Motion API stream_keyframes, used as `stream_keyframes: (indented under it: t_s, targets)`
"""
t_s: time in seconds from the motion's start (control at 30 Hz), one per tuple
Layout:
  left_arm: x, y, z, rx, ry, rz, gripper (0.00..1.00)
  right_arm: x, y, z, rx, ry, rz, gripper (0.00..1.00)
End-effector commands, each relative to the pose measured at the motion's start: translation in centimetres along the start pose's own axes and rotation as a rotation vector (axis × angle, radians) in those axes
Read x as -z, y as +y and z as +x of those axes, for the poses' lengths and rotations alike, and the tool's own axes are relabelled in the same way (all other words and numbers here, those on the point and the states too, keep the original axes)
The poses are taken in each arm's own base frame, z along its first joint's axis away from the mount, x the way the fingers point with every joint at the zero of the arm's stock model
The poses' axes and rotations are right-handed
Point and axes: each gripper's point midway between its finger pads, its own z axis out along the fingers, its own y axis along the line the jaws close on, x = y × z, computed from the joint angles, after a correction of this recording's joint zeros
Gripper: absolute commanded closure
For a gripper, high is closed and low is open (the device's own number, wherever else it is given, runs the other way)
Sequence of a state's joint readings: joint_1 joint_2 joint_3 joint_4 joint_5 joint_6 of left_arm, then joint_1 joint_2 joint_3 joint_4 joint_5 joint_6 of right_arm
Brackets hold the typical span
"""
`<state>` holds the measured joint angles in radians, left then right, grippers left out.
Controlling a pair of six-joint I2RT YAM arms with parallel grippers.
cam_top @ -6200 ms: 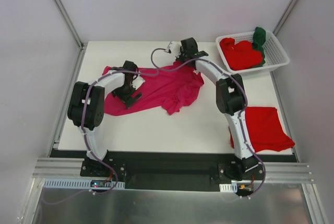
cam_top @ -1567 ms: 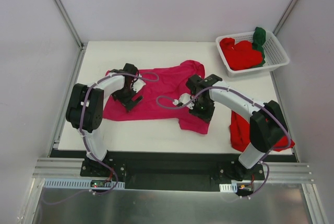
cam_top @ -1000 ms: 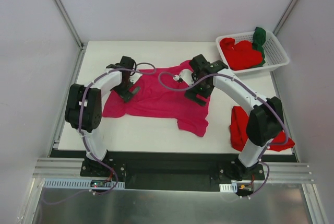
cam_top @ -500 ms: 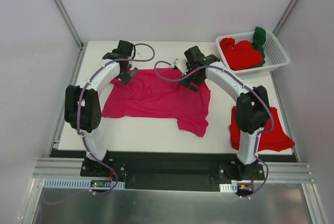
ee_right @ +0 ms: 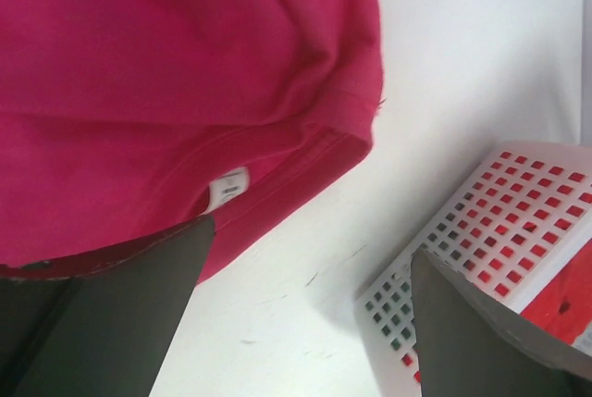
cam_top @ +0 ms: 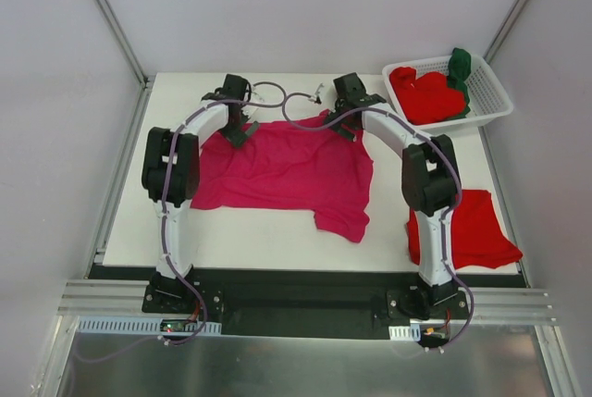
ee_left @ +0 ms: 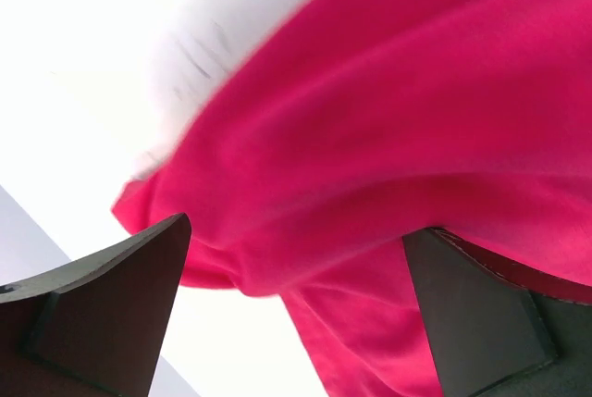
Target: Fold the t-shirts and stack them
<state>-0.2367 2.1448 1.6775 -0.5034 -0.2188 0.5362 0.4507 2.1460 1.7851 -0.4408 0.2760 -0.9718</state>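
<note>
Left pincer (ee_left: 298, 229), right pincer (ee_right: 313, 238) both standing open, gripping nothing; pink shirt (cam_top: 287, 166) lying beneath (long axis left-right), each pincer hovering at own far corner.

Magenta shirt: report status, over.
Left fingers open, right fingers open, both at far edge. Magenta shirt spread on table, not yet folded. Basket and red shirt lie clear to the right.

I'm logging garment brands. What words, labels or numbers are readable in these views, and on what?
No text can be read.
The only label is a small white tag at the hemmed edge of the magenta t-shirt; its print is too small to read.
</note>
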Motion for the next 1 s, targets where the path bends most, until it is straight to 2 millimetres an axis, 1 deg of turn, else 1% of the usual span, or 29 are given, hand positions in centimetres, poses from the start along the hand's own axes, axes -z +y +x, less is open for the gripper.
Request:
stream_keyframes:
  t_s: [0.0,0.03,0.07,0.23,0.27,0.3,0.33,0.4,0.43,0.47,0.5,0.53,0.6,0.63,0.7,0.73,0.77,0.9,0.97]
  targets:
    - [-1.6,1.3,-1.0,-0.033,-0.047,-0.017,0.01,-0.9,-2.7,-2.7,0.031,-0.085,0.098,0.08]
    - [-1.8,1.5,-1.2,-0.042,-0.050,-0.027,0.01,-1.5,-2.3,-2.6,0.033,-0.082,0.088,0.08]
    - [-1.9,1.9,-1.2,-0.058,-0.047,-0.045,0.01,-1.7,-2.0,-2.9,0.023,-0.097,0.074,0.09]
    - [-2.7,2.7,-1.2,-0.094,-0.039,-0.090,0.01,-2.9,-0.2,-3.5,0.024,-0.128,0.024,0.10]
    - [-2.7,2.8,-1.2,-0.102,-0.038,-0.099,0.01,-3.5,0.4,-3.5,0.035,-0.122,0.014,0.10]
    - [-2.7,3.0,-0.9,-0.105,-0.030,-0.113,0.01,-3.8,0.5,-3.6,0.044,-0.120,0.018,0.10]
    - [-2.6,3.4,-1.2,-0.104,-0.038,-0.134,0.01,-4.2,0.4,-3.8,0.044,-0.128,0.029,0.09]
    - [-2.4,4.1,-0.8,-0.118,-0.024,-0.172,0.01,-5.3,0.8,-3.7,0.064,-0.119,0.038,0.08]
    - [-2.3,4.6,-1.2,-0.117,-0.038,-0.197,0.01,-5.5,0.1,-4.2,0.061,-0.130,0.060,0.07]
    - [-2.0,5.0,-1.3,-0.127,-0.041,-0.215,0.01,-6.7,0.4,-3.7,0.065,-0.097,0.071,0.07]
    - [-1.9,5.3,-1.1,-0.131,-0.037,-0.229,0.01,-7.2,0.2,-3.7,0.068,-0.087,0.084,0.08]
    - [-1.7,6.0,-1.3,-0.130,-0.042,-0.258,0.01,-7.1,-0.9,-4.6,0.078,-0.095,0.111,0.07]
    - [-1.4,6.6,-1.5,-0.142,-0.044,-0.282,0.01,-8.7,-0.8,-4.0,0.102,-0.058,0.128,0.06]
    - [-1.3,6.9,-1.5,-0.150,-0.039,-0.293,0.01,-8.8,-1.6,-4.4,0.119,-0.060,0.146,0.06]
    - [-1.0,7.1,-1.6,-0.152,-0.042,-0.304,0.01,-9.5,-2.2,-4.1,0.129,-0.046,0.182,0.06]
    - [-0.8,7.4,-1.7,-0.156,-0.040,-0.317,0.01,-9.5,-3.3,-4.6,0.136,-0.057,0.232,0.06]
    - [-0.7,7.7,-1.8,-0.152,-0.044,-0.329,0.01,-9.5,-3.8,-4.7,0.136,-0.061,0.255,0.06]
    - [-0.5,8.8,-2.2,-0.150,-0.046,-0.382,0.01,-9.7,-5.3,-4.6,0.172,-0.048,0.309,0.06]
    - [-0.5,9.3,-2.2,-0.167,-0.036,-0.414,0.01,-9.7,-5.5,-4.2,0.200,-0.034,0.312,0.06]
